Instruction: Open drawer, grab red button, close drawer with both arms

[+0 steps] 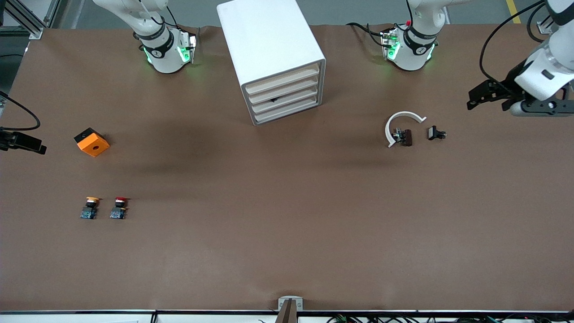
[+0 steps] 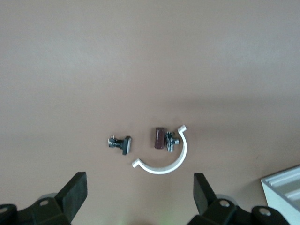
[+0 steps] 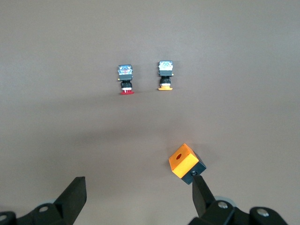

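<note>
The tiny push button with a red mushroom cap, black body and blue base [image 1: 119, 208] lies in the lower left of the front view, toward the right arm's end of the brown matte table [image 1: 287, 233], well apart from both grippers. In the right wrist view it [image 3: 125, 79] sits high in the frame, far from the right gripper [image 3: 138, 199], whose jaws stand wide and empty. Just beside it lies one twin with an orange-yellow cap [image 1: 90, 207]; one orange plastic cube with a round hole [image 1: 92, 142] lies farther from the front camera.

The white box cabinet [image 1: 269, 49], smooth and rounded at the corners, holds four shallow drawers with pale beige fronts [image 1: 283, 98], all shut.

The left gripper [image 1: 489, 95], at the right edge of the front view, is spread wide, holding nothing. Under it lie one white plastic half-ring [image 2: 164, 157], one small brown block [image 2: 159, 138] inside its curve, and one small black part [image 2: 121, 143] beside it.
</note>
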`<state>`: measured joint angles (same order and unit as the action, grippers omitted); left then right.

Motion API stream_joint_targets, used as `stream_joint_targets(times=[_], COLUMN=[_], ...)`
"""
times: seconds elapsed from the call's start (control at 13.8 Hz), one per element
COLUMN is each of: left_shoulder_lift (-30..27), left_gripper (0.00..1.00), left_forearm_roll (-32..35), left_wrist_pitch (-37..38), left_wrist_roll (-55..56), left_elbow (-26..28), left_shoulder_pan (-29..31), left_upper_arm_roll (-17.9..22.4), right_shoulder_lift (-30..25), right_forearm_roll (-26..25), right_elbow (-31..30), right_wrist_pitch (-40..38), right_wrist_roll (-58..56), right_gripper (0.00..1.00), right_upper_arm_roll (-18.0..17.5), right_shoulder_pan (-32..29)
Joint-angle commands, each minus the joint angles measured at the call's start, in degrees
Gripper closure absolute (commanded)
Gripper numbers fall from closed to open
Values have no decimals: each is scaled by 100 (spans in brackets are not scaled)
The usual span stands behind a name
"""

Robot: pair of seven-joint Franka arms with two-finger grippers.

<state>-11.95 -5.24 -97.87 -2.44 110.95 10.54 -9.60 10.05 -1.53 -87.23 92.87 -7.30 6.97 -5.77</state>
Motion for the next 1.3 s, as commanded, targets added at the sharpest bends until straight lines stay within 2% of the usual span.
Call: stream_joint_targets(times=[0.0,0.22,0.36,0.58,0.94,1.23], left_shoulder_lift=[332,860,1106,1178,1178,1318], left_gripper=[0,0,0,0,0,0], left_forearm_roll=[66,93,102,286,286,286], left_wrist_pitch=[40,57,92,127,259,259], left_wrist_roll=[-12,24,181,331,340,358], left_elbow=[-781,-1600,-1970,-2173,-2165,-2279], left_shoulder_pan=[53,53,27,-17,-35,27], left_upper_arm_roll=[-33,-33,-42,-86,-112,-86], right_shoulder_lift=[-91,-91,-73,-38,-64,-205], right_forearm_roll=[-41,12,12,30,12,47], right_elbow=[-75,-67,152,372,917,944], right_wrist_pitch=[-41,-76,-155,-252,-1138,-1280], right_wrist_roll=[-236,-210,-149,-140,-131,79], right_gripper=[0,0,0,0,0,0], right_upper_arm_roll=[-81,-90,-125,-134,-152,-160], right_shoulder_pan=[-223,-232,-206,-179,-135,-21])
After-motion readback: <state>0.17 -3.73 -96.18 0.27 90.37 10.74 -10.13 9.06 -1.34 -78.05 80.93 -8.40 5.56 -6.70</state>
